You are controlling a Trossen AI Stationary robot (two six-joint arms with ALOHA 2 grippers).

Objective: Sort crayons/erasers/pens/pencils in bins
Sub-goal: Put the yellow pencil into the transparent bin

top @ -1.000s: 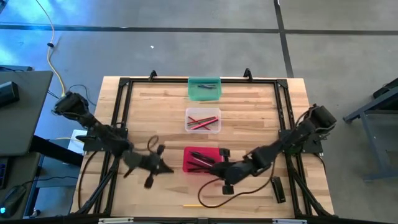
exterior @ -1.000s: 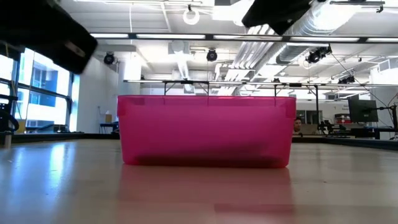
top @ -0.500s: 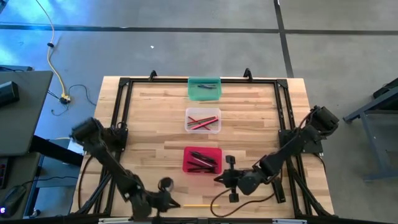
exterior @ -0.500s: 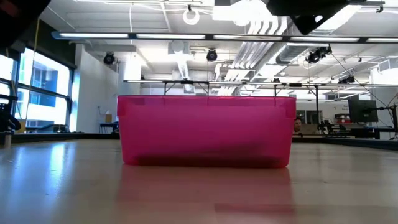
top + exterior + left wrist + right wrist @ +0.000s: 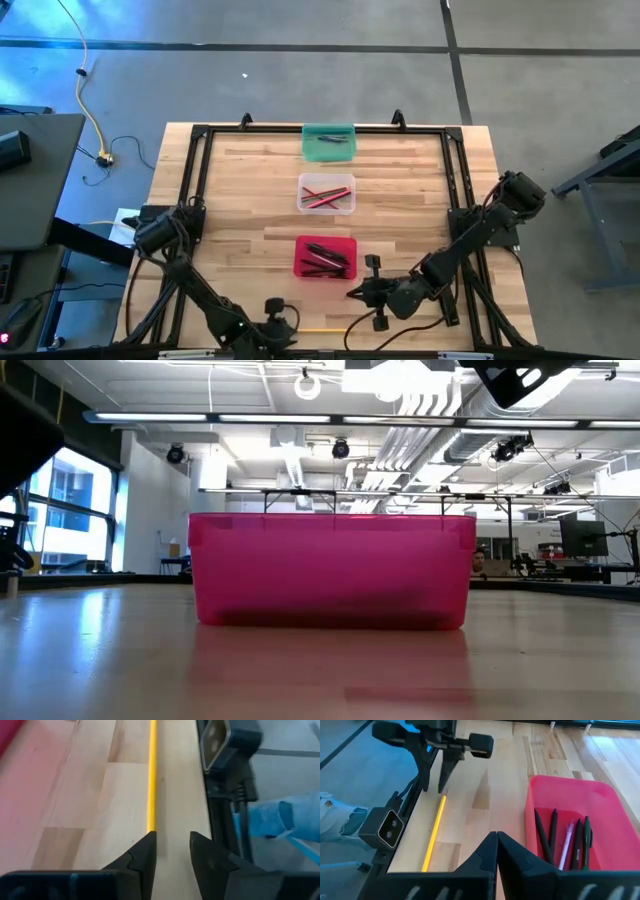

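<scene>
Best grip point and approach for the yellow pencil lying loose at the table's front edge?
Grip the thin yellow pencil near the end by the left claw, coming straight down with the fingers straddling its width. It lies flat on bare wood, clear of the red plastic tub, so top access is free.

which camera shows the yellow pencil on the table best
The left wrist view: the yellow pencil runs straight ahead of the open left gripper. The right wrist view shows it too; the high view a thin sliver; the low view nothing.
</scene>
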